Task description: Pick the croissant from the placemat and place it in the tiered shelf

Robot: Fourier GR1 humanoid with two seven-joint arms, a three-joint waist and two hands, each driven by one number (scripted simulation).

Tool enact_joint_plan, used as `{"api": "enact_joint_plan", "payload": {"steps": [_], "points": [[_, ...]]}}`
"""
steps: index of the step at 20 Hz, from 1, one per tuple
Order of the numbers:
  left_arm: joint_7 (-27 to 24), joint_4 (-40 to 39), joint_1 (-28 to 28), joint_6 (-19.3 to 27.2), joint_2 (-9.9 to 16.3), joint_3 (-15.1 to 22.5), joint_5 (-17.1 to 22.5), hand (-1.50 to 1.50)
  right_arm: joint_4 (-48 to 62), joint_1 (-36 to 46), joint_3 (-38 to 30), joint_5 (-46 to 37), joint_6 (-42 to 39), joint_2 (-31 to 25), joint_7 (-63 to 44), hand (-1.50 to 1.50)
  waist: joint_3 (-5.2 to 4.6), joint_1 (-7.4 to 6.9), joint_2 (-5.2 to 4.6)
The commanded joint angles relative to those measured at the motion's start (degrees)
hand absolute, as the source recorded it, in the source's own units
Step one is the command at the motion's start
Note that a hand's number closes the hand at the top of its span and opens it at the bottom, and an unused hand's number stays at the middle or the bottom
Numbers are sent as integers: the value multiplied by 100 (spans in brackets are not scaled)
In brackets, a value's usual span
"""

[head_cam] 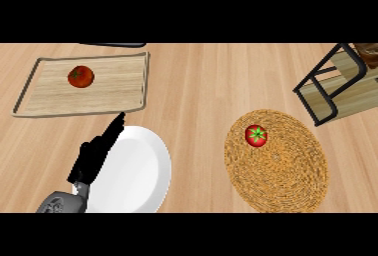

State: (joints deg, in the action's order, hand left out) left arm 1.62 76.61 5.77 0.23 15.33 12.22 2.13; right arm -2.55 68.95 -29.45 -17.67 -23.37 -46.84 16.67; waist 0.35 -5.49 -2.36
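Left hand: I see my left hand (pixel 94 155) near the worktop's front-left, lying over the left rim of the white plate; the fingers are straight and pressed together, tips pointing toward the far edge, pinching nothing.
Left forearm: a grey wrist piece (pixel 60 204) shows at the front edge, just behind that hand.
Right hand: I cannot find it anywhere in my head view.
White plate: the plate (pixel 140 172) sits at the front-left of the wooden worktop (pixel 199 85), bare on the part I can see.
Placemat: the round woven placemat (pixel 277 160) lies at the front-right, well apart from the plate.
On the placemat: I see a red tomato with a green stem (pixel 256 135) on its far-left part; I see no croissant lying on the mat.
Croissant: a brown shape (pixel 367 52) sits on the shelf's upper level at the far-right corner, cut off by the view's edge; I take it for the croissant but cannot tell for certain.
Tiered shelf: the shelf (pixel 332 85), black frame with light wooden boards, stands at the far-right, just beyond the placemat and not touching it.
Tray: a wooden tray (pixel 52 85) with a dark rim lies at the far-left.
On the tray: a second tomato (pixel 80 76) rests near its middle.
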Motion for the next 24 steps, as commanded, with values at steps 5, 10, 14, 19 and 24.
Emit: {"api": "enact_joint_plan", "payload": {"steps": [5,10,14,19,24], "points": [[94,124,23,2,51,-80,23,0,-170,-168,-921,889,974,-796,-102,-150,13,107,-7],[22,93,-112,139,-13,-73,-60,0,-113,-595,-1190,1113,1593,-1312,-387,-150,15,141,-17],[104,89,17,-4,12,-165,100,0,-81,-999,-1208,1124,1121,-1863,-585,-150,34,238,-27],[-62,17,-119,32,11,-186,62,0,-139,-1548,-1320,1237,472,-2059,-163,-150,58,286,-29],[-78,58,-80,69,-76,-185,82,0,-259,-1869,-1317,1226,220,-2167,136,-150,71,240,-38]]}}
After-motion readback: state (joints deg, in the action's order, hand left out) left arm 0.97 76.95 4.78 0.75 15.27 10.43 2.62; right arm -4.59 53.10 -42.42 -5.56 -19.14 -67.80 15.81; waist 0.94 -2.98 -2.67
